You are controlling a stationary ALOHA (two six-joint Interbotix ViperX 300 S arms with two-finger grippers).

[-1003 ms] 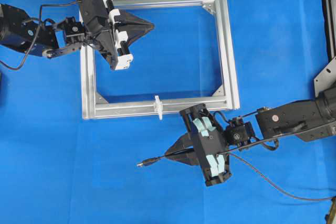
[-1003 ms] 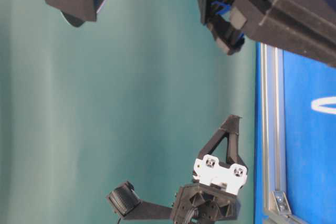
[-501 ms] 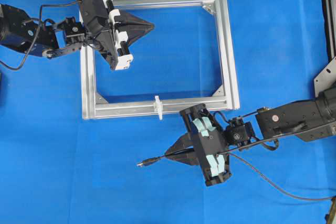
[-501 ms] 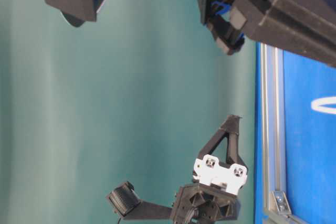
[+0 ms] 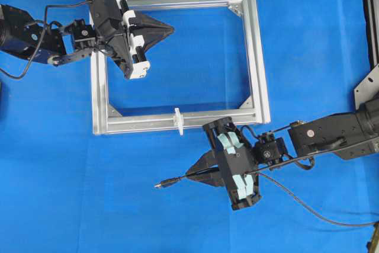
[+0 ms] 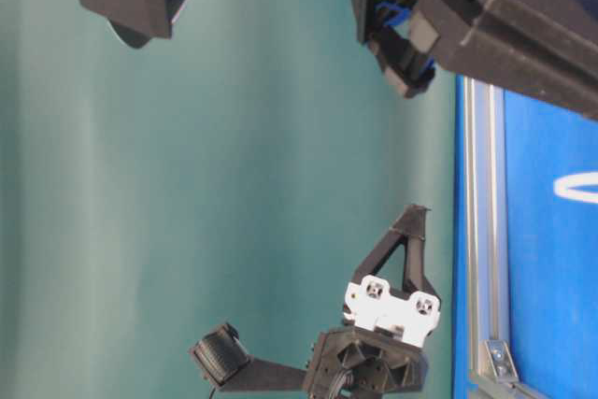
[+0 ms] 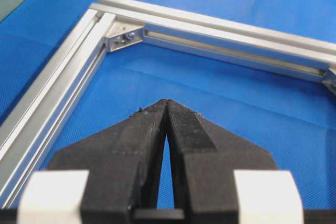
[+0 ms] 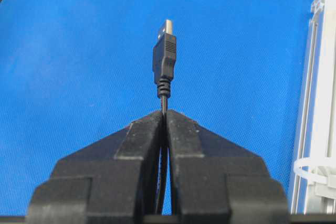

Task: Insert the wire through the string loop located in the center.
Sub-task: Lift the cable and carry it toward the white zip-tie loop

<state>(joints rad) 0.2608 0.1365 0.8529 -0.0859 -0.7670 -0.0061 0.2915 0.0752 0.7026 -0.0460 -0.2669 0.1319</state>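
The wire (image 5: 308, 207) is a thin black cable trailing off to the lower right; its plug tip (image 5: 166, 183) points left over the blue mat. My right gripper (image 5: 190, 174) is shut on the wire just behind the plug (image 8: 164, 59), below the frame's near bar. The string loop (image 5: 177, 120) stands white across the middle of that silver bar, up and slightly left of my right gripper; it shows at the right edge of the right wrist view as the loop (image 8: 310, 170). My left gripper (image 5: 170, 28) hangs shut and empty over the frame's upper left corner (image 7: 166, 103).
The silver aluminium frame (image 5: 259, 57) lies on the blue mat, with corner brackets (image 7: 124, 35) inside its corners. A metal fixture (image 5: 368, 84) sits at the right edge. The table-level view shows the frame bar (image 6: 478, 231) and my left gripper (image 6: 411, 231) from the side.
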